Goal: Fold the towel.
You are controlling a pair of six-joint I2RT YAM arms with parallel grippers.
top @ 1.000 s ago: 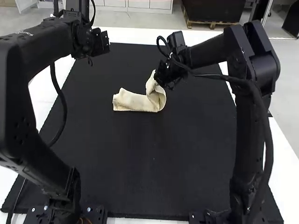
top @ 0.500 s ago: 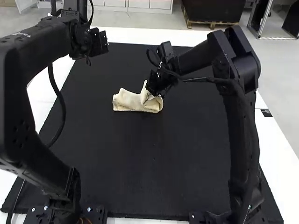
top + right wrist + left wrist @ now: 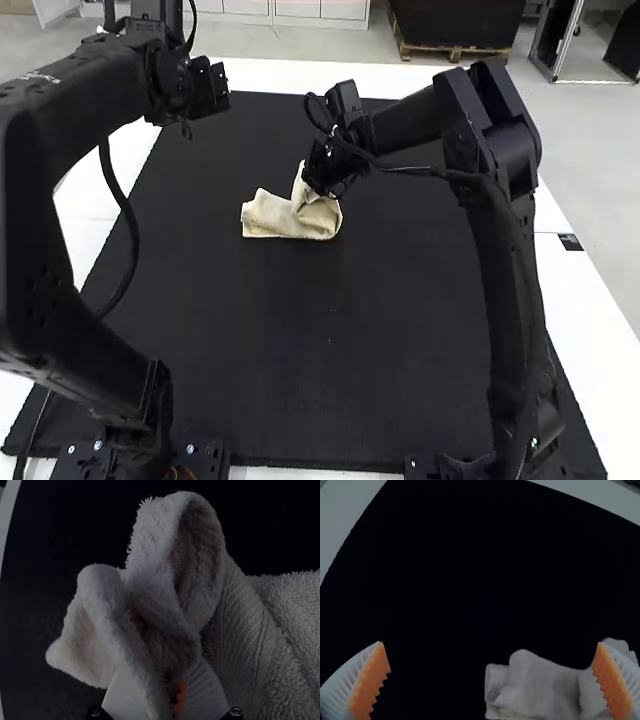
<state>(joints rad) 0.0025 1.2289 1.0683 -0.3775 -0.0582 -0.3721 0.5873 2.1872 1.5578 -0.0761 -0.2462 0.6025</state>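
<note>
Running left to right, the towel rises at one end.

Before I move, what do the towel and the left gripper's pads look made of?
Towel: soft, matte terry, probably cotton, given its fuzzy looped nap and ribbed band. Orange pads: matte rubber or soft plastic, judging by their toothed, shine-free surface; which, I can't tell.

Looks like a robotics lab tbh. Got a white tabletop with a black mat spread over it. Got a jointed left arm based at 7 o'clock in the high view and a right arm at 5, plus black cables looping off both.
</note>
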